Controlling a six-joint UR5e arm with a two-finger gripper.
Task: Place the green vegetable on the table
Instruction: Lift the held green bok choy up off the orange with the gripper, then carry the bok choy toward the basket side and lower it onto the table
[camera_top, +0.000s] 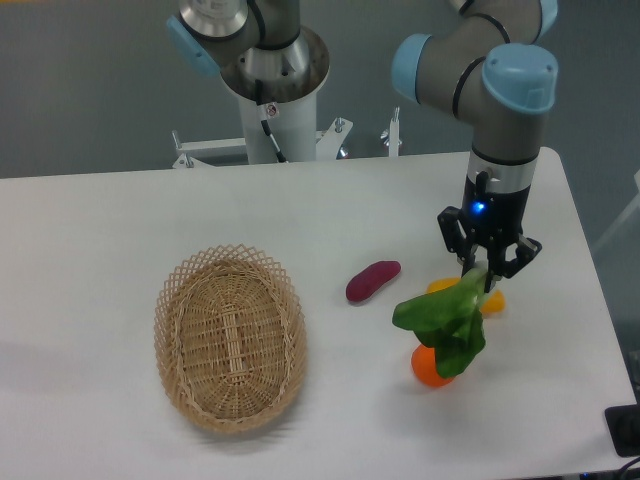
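Lower left, a basket (230, 337) sits on the surface (100, 230). Center, a purple vegetable (373, 281). Lower right, the green vegetable (445, 324) dangles over an orange (430, 368), pinched by the gripper (487, 268), near the right edge.

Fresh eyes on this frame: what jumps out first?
The gripper at right holds the green vegetable by its stem, leaves dangling above the table, partly covering an orange. A wicker basket sits at left; a purple vegetable lies between them.
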